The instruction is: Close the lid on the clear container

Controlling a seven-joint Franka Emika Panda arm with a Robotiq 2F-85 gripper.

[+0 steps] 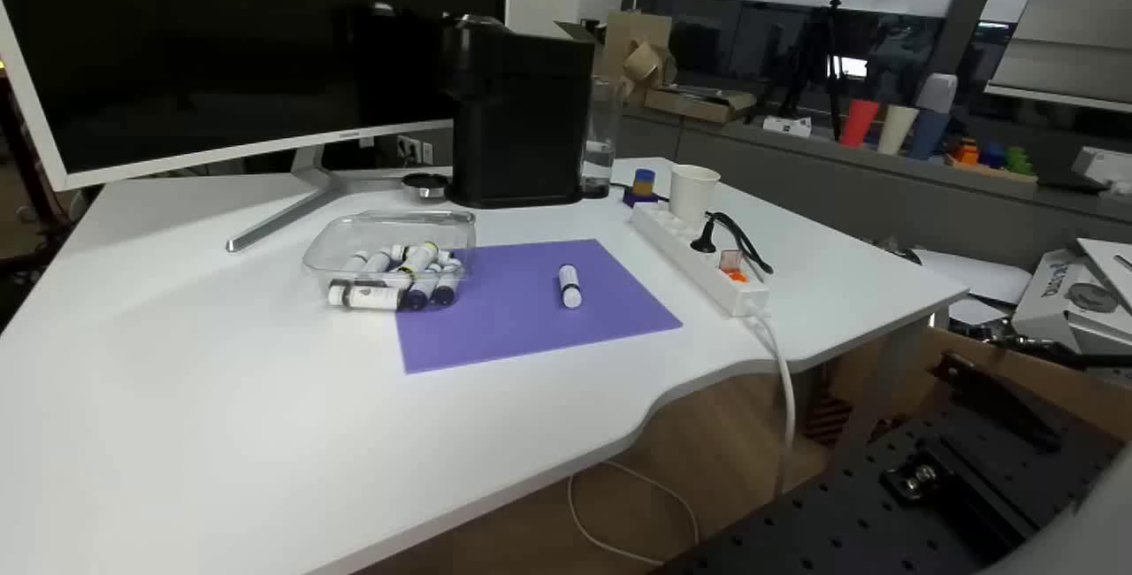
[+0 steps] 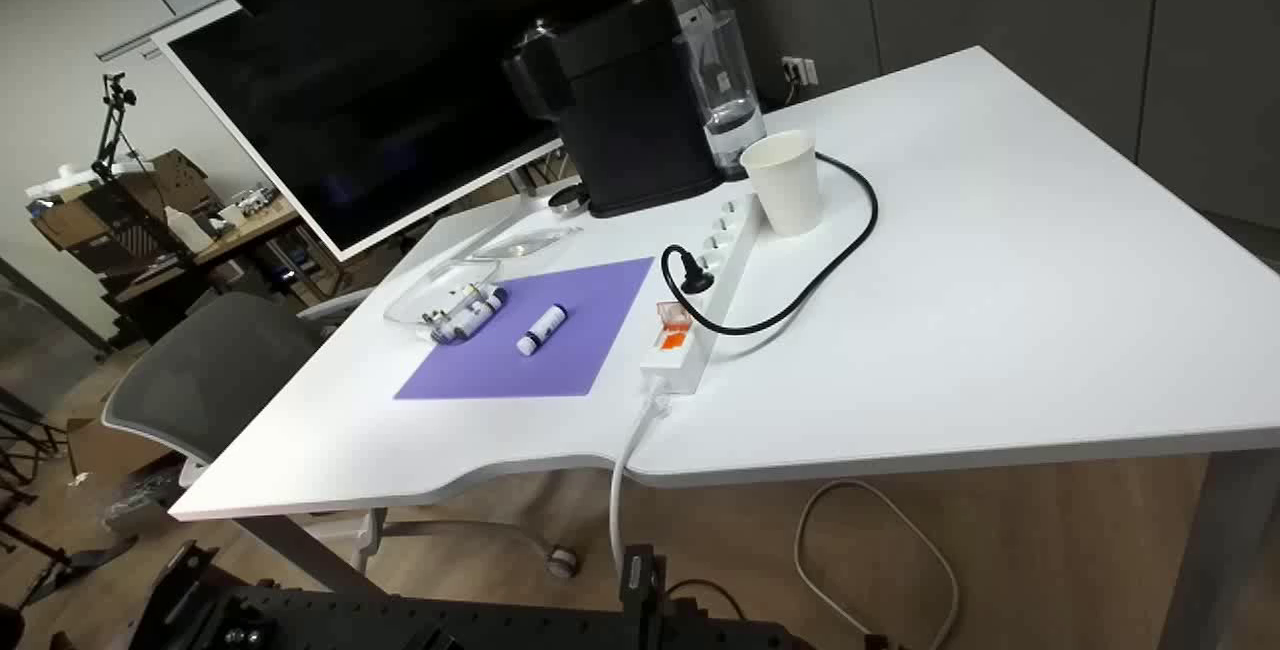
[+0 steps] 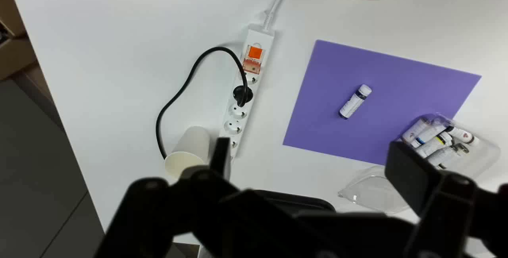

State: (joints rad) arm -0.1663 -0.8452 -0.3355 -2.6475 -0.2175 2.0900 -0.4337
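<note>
The clear container [image 1: 332,248] is a shallow tub on the white table, partly over the purple mat's edge, with several white cylinders inside. It also shows in an exterior view [image 2: 425,292] and at the right of the wrist view [image 3: 485,155]. The transparent lid [image 3: 375,194] lies open beside the tub on the monitor side; it also shows in both exterior views [image 1: 416,217] [image 2: 525,243]. A finger hides where lid and tub meet. My gripper [image 3: 313,163] is open and empty above the table, its right finger overlapping lid and tub in view.
The purple mat [image 1: 531,327] carries a loose white cylinder [image 1: 569,286]. A tall black box [image 1: 522,115] stands behind, near the monitor [image 1: 239,35]. A power strip [image 1: 699,261] with a black cable [image 3: 186,81] and a paper cup [image 1: 692,193] are beside the mat.
</note>
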